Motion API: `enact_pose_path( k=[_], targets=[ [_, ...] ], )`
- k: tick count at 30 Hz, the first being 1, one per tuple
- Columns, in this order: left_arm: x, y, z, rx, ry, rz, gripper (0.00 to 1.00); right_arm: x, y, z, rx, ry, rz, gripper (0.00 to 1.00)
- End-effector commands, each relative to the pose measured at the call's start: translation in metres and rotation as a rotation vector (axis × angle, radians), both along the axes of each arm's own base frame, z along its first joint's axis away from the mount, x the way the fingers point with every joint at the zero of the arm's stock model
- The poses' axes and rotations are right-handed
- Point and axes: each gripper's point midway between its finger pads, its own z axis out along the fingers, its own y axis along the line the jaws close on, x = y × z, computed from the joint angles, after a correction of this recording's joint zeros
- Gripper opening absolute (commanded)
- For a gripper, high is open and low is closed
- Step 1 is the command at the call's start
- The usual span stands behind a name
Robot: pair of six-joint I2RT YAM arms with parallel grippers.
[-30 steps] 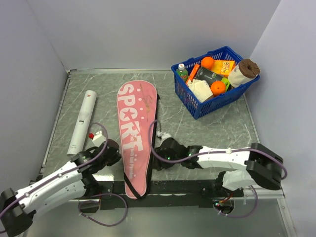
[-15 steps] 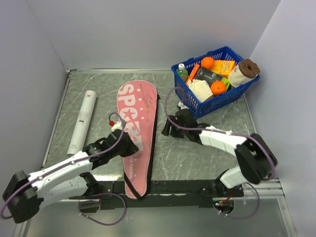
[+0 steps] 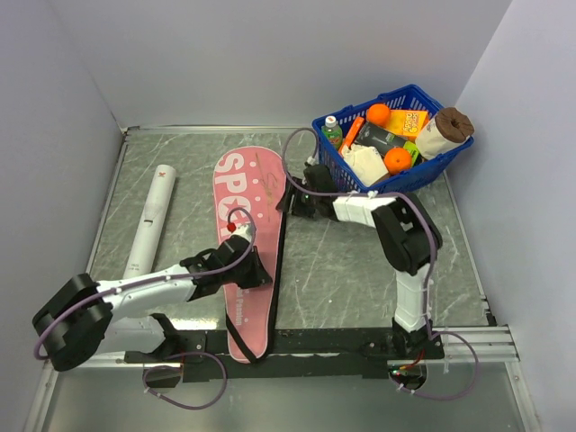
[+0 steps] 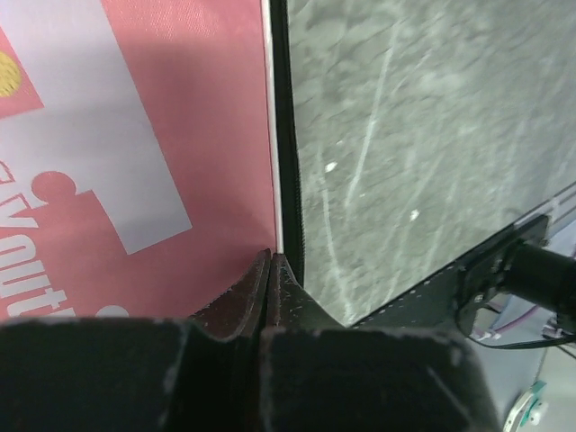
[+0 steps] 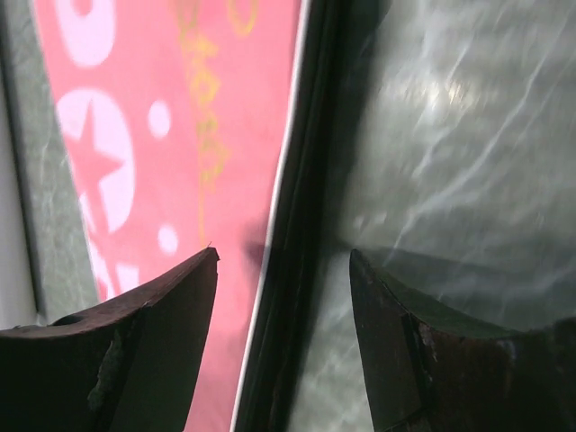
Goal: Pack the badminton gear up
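Both arms have just swung inward — past the untouched tube point(image 3: 150, 225), the left gripper point(image 4: 272, 259) sits pressed together at the right edge of the flat bag point(image 3: 245, 193), the right gripper point(image 5: 283, 261) spread astride its black trim — probably seeking the opening, a closeness only wrist views reveal.

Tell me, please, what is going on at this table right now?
Two robot arms are working on the pink SPORT bag, which lies flat on the table. The left gripper, jaws shut, is down at the bag's right edge, toward its near end. The right gripper, jaws open, straddles the black edging farther up. The white tube lies loose to the left, not yet packed. No rackets or shuttlecock are in view. The blue basket sits at the back right.
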Motion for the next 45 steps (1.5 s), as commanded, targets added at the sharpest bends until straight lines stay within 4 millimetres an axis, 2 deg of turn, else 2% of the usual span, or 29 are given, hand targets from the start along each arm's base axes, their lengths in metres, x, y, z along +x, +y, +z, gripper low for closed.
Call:
enact_pose_path(
  k=[1, 2, 3, 5, 6, 11, 14, 17, 18, 21, 25, 26, 27, 28, 29, 30, 31, 32, 33, 34, 35, 36, 37, 38, 40, 42, 43, 44, 45],
  targets=[
    [-0.004, -0.005, -0.008, -0.003, 0.001, -0.035, 0.01, 0.03, 0.007, -0.002, 0.02, -0.007, 0.0, 0.68],
    [-0.005, -0.005, -0.009, -0.003, 0.005, -0.035, 0.01, 0.036, 0.008, -0.001, 0.029, -0.005, -0.01, 0.68],
    [-0.007, -0.004, -0.012, -0.001, 0.015, -0.036, 0.01, 0.037, 0.006, -0.014, 0.022, 0.026, -0.019, 0.68],
    [-0.006, -0.004, -0.012, -0.012, 0.008, -0.028, 0.01, 0.043, 0.008, -0.017, 0.043, 0.05, -0.031, 0.68],
    [-0.006, -0.002, -0.015, -0.001, 0.012, -0.021, 0.01, 0.043, 0.007, -0.027, 0.042, 0.07, -0.036, 0.68],
    [-0.01, 0.006, -0.028, 0.036, 0.039, -0.003, 0.01, 0.051, 0.015, -0.026, 0.084, 0.082, -0.041, 0.61],
    [-0.017, 0.015, -0.043, 0.077, 0.091, 0.016, 0.01, 0.054, 0.019, -0.025, 0.102, 0.092, -0.042, 0.51],
    [-0.02, 0.022, -0.054, 0.105, 0.122, 0.046, 0.01, 0.06, 0.022, -0.024, 0.119, 0.103, -0.051, 0.3],
    [-0.022, 0.024, -0.056, 0.116, 0.133, 0.048, 0.01, 0.061, 0.022, -0.028, 0.122, 0.113, -0.054, 0.16],
    [-0.021, 0.03, -0.061, 0.152, 0.145, 0.077, 0.03, 0.071, 0.024, -0.019, 0.155, 0.105, -0.067, 0.0],
    [-0.019, 0.042, -0.066, 0.206, 0.154, 0.122, 0.07, 0.081, 0.015, 0.003, 0.165, 0.029, -0.117, 0.0],
    [-0.017, 0.044, -0.066, 0.217, 0.146, 0.135, 0.05, 0.083, 0.014, 0.022, 0.174, -0.016, -0.121, 0.0],
    [-0.017, 0.046, -0.065, 0.222, 0.145, 0.14, 0.03, 0.083, 0.011, 0.028, 0.168, -0.034, -0.131, 0.0],
    [-0.017, 0.049, -0.065, 0.231, 0.144, 0.15, 0.01, 0.079, 0.002, 0.024, 0.141, -0.039, -0.155, 0.0],
    [-0.016, 0.05, -0.063, 0.234, 0.14, 0.159, 0.01, 0.079, -0.001, 0.042, 0.15, -0.079, -0.163, 0.0],
    [-0.014, 0.051, -0.061, 0.236, 0.134, 0.168, 0.01, 0.077, -0.005, 0.048, 0.146, -0.097, -0.175, 0.0],
    [-0.013, 0.052, -0.055, 0.231, 0.128, 0.173, 0.01, 0.067, -0.011, 0.04, 0.128, -0.088, -0.181, 0.0],
    [-0.01, 0.051, -0.049, 0.219, 0.115, 0.181, 0.01, 0.067, -0.018, 0.059, 0.129, -0.135, -0.209, 0.0],
    [-0.007, 0.053, -0.046, 0.221, 0.103, 0.204, 0.01, 0.062, -0.019, 0.064, 0.127, -0.153, -0.215, 0.0],
    [-0.007, 0.056, -0.04, 0.216, 0.093, 0.215, 0.01, 0.051, -0.025, 0.055, 0.105, -0.143, -0.224, 0.0],
    [-0.005, 0.057, -0.037, 0.213, 0.084, 0.229, 0.01, 0.049, -0.029, 0.071, 0.111, -0.182, -0.245, 0.0],
    [-0.002, 0.06, -0.032, 0.215, 0.065, 0.247, 0.01, 0.043, -0.029, 0.075, 0.109, -0.195, -0.246, 0.0],
    [-0.002, 0.063, -0.032, 0.221, 0.063, 0.255, 0.01, 0.033, -0.033, 0.068, 0.086, -0.189, -0.252, 0.0],
    [-0.003, 0.067, -0.032, 0.235, 0.063, 0.261, 0.01, 0.028, -0.035, 0.082, 0.091, -0.219, -0.259, 0.0],
    [0.0, 0.073, -0.028, 0.255, 0.047, 0.294, 0.01, 0.014, -0.037, 0.078, 0.064, -0.222, -0.269, 0.0],
    [0.0, 0.082, -0.027, 0.284, 0.052, 0.324, 0.01, 0.005, -0.042, 0.089, 0.052, -0.241, -0.299, 0.0],
    [0.002, 0.087, -0.025, 0.301, 0.041, 0.35, 0.01, -0.009, -0.041, 0.081, 0.029, -0.227, -0.289, 0.0],
    [0.004, 0.088, -0.022, 0.3, 0.038, 0.37, 0.01, -0.014, -0.043, 0.089, 0.031, -0.243, -0.298, 0.0],
    [0.003, 0.093, -0.021, 0.313, 0.039, 0.381, 0.01, -0.022, -0.05, 0.081, -0.001, -0.236, -0.323, 0.0]
  ],
)
